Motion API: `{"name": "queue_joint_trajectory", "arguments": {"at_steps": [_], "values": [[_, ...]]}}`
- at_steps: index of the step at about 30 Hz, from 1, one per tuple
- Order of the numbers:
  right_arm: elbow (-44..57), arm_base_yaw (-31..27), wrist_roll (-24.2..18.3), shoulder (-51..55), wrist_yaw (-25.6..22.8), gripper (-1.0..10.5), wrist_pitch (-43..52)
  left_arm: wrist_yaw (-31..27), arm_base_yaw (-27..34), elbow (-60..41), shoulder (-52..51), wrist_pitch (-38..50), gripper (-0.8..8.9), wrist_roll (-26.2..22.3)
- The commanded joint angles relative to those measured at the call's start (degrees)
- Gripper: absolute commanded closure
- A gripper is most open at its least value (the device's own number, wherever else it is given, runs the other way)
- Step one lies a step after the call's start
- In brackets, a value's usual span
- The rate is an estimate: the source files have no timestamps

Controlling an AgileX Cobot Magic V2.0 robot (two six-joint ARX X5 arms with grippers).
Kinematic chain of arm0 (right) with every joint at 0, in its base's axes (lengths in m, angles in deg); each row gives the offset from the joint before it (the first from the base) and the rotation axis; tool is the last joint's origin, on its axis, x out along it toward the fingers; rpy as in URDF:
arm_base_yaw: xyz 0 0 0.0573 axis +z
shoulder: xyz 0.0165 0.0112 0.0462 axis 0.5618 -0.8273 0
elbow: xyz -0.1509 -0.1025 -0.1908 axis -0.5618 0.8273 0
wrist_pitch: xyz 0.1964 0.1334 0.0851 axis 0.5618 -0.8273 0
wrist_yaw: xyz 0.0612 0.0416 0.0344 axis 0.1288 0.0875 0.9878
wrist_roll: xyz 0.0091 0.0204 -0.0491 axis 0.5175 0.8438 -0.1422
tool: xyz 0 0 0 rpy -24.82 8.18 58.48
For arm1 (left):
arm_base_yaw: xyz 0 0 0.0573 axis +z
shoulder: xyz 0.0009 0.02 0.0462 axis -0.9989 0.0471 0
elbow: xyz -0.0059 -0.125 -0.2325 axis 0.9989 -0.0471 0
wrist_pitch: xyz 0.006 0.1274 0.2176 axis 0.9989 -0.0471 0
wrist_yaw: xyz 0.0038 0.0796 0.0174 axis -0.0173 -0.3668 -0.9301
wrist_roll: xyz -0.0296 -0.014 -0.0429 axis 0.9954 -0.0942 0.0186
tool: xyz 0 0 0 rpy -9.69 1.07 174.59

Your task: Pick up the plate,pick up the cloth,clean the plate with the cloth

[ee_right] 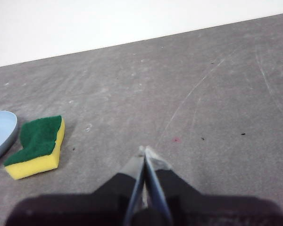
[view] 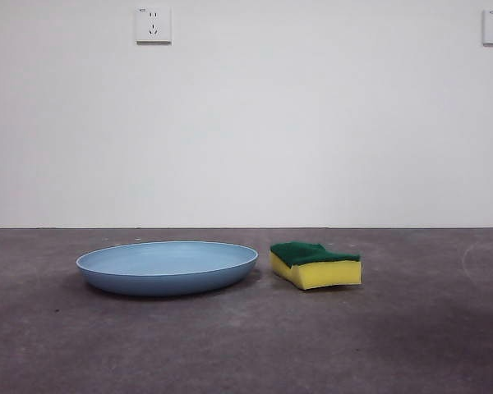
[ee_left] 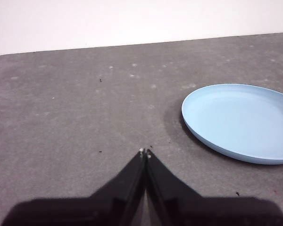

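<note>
A light-blue plate (view: 168, 267) is seen lying flat on the grey counter (view: 246, 345), well back from the near edge and left of the middle, while the cloth (view: 315, 264), in fact a yellow sponge block with a dark green scouring layer on top, is set just beside the plate's right rim, apart from it by a narrow gap. Two white wall sockets (view: 153, 25) are fixed high on the pale wall behind the counter's far edge. In the left wrist view the left claw (ee_left: 145, 152) is shown with its jaws pressed together, empty, held over bare counter with the plate near it but not touched. In the right wrist view the right claw (ee_right: 145, 149) is likewise shown with jaws together and nothing between them, held over bare, scuffed counter with the cloth and a sliver of the plate's rim off to one side. Neither arm is caught in the front view, so both are judged to be waiting above. No step of the task is judged to have been started: plate and cloth are both untouched. The next move is judged to call for the left claw's jaws to be parted and brought down over the plate's thin rim, and for the right claw's to be parted wide enough to take the sponge by its foam sides.
</note>
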Motion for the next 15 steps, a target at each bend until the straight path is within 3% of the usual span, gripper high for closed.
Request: {"name": "queue_joint_trajectory", "arguments": {"at_steps": [1,15], "values": [[0.46,0.02,0.61,0.09,-0.11,9.5,-0.68,0.07,0.17,-0.72,-0.15,-0.11,8.17,0.31],[0.37,0.02,2.69,0.09,0.28,9.5,-0.76,0.66,0.15,-0.66,-0.15,1.60,8.21,2.38]]}}
